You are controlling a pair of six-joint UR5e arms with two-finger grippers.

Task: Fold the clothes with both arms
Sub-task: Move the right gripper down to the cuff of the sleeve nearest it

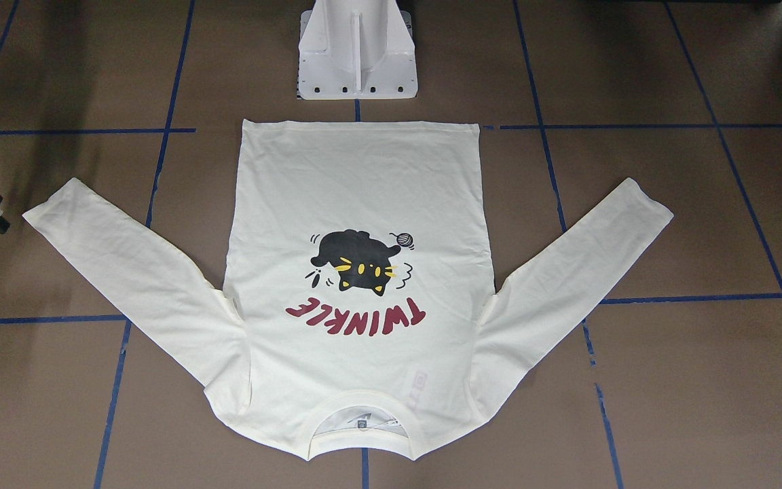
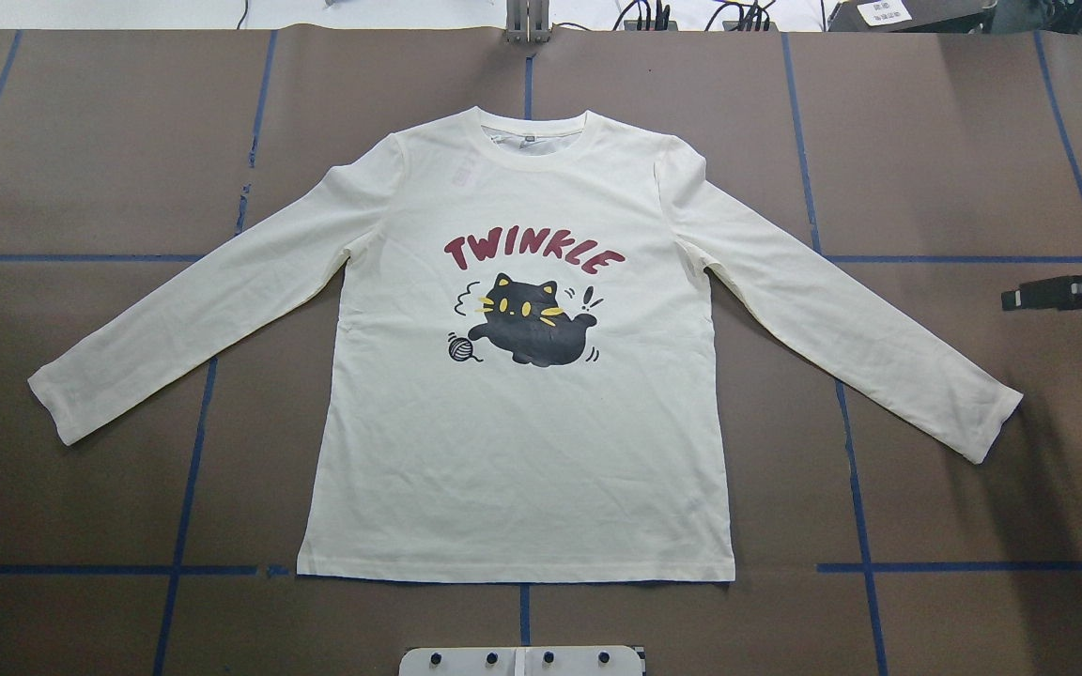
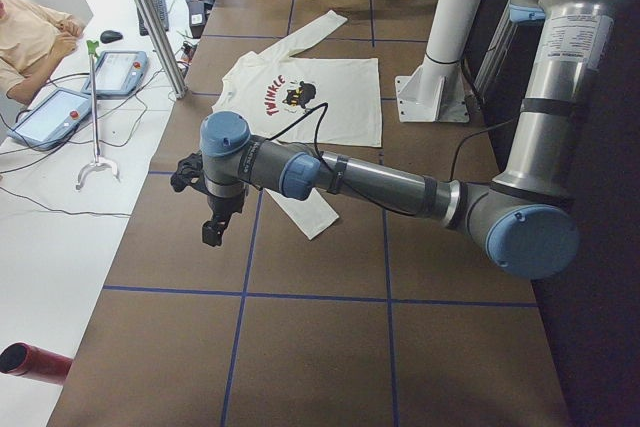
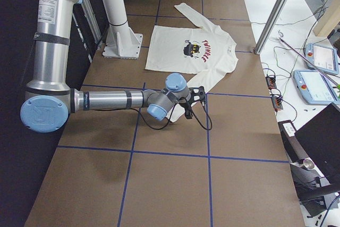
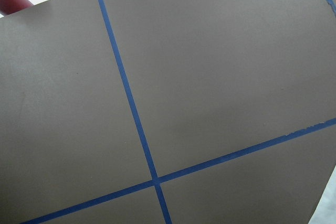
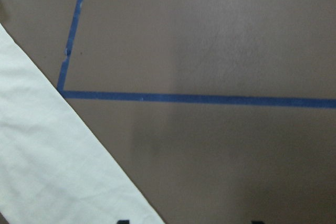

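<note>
The cream long-sleeved T-shirt (image 2: 522,451) lies flat on the brown table, print side up, with the black cat and red "TWINKLE" showing and both sleeves spread out. It also shows in the front-facing view (image 1: 357,190). My right gripper (image 2: 1012,300) hovers beyond the right sleeve's cuff (image 2: 982,422), near the table's right end, and holds nothing. The right wrist view shows that sleeve (image 6: 47,166) and two black fingertips set apart at its bottom edge. My left gripper (image 3: 210,232) shows only in the exterior left view, over bare table past the left sleeve; it is wide open.
The white pedestal (image 1: 357,61) stands just behind the shirt's hem. Blue tape lines (image 5: 131,103) grid the table. A red cylinder (image 3: 30,362) lies off the table's left end. An operator (image 3: 30,37) and teach pendants (image 3: 55,112) are on the far side.
</note>
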